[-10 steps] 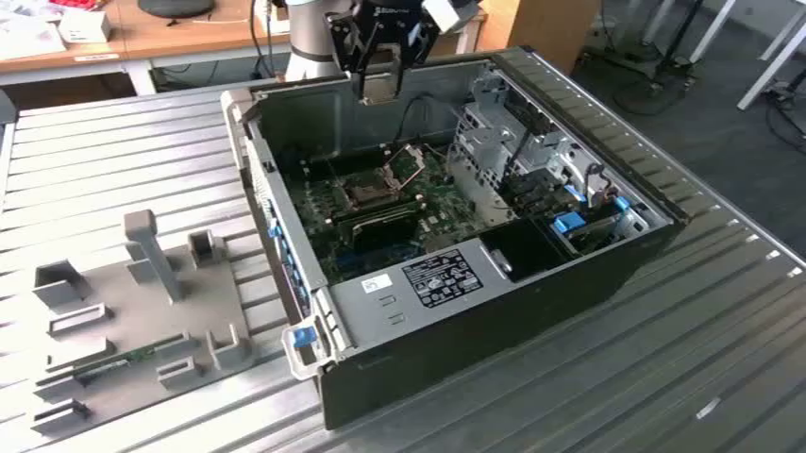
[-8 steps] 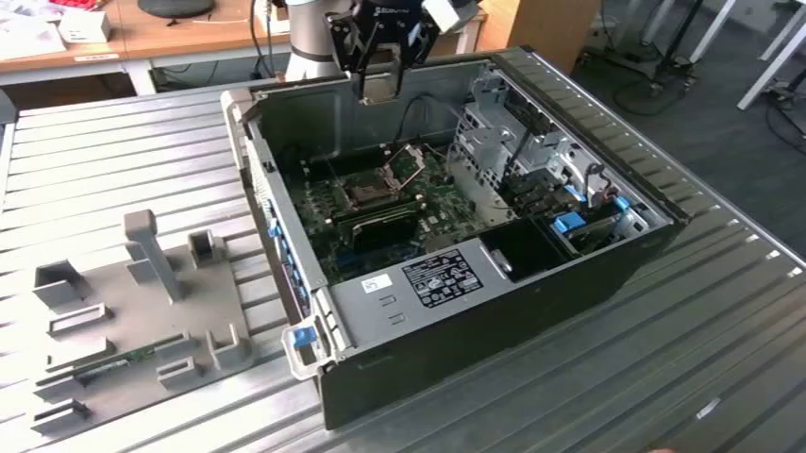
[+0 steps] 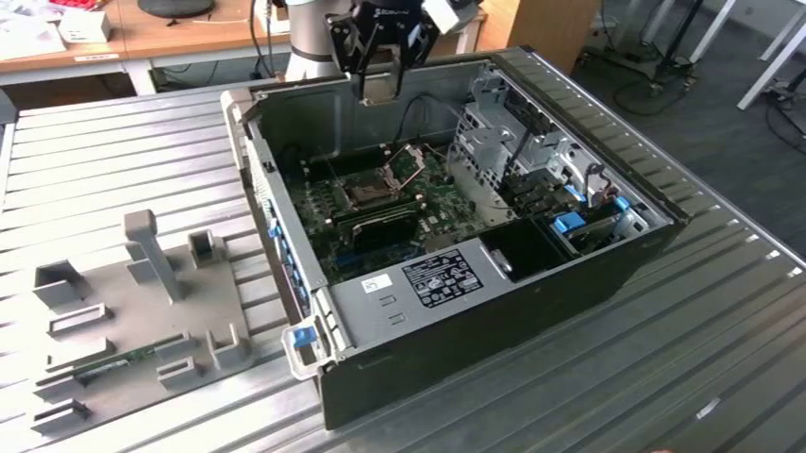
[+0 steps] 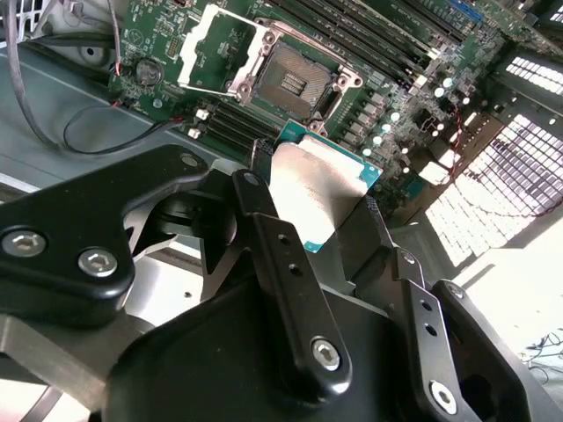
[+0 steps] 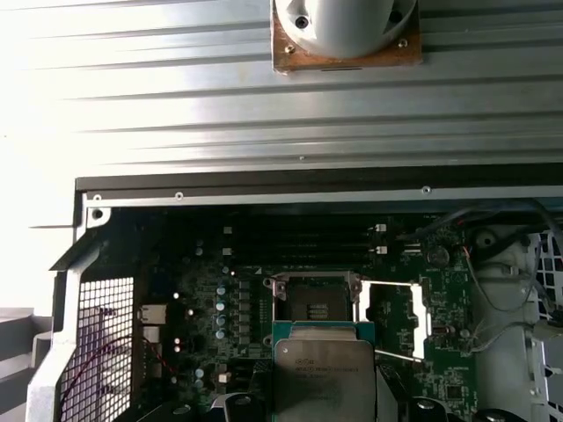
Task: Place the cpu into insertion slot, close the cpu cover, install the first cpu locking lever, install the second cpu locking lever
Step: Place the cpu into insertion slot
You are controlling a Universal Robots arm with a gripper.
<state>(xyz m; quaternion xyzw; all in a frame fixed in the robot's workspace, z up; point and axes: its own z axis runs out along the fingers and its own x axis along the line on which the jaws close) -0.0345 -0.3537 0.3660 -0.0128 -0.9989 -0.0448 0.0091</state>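
Note:
My gripper (image 3: 377,87) hangs above the back wall of an open computer case, shut on the cpu (image 4: 321,189). The cpu is a flat square chip with a dull metal top and a green edge, pinched between the two black fingers (image 4: 281,255). Below it on the green motherboard lies the insertion slot (image 4: 295,83), bare, dark and silver-rimmed. The slot also shows in the first wrist view (image 5: 317,308) and the exterior view (image 3: 372,193). The cpu cover (image 4: 220,48) is swung open beside the slot, standing up in the exterior view (image 3: 406,162). In the first wrist view the cpu (image 5: 324,374) sits just short of the slot.
The case walls (image 3: 271,189) ring the motherboard. Long black memory slots (image 4: 369,40) run beside the socket, and a drive cage with blue clips (image 3: 567,222) fills the exterior view's right. A grey fixture plate (image 3: 126,302) lies on the ribbed metal table at the exterior view's left.

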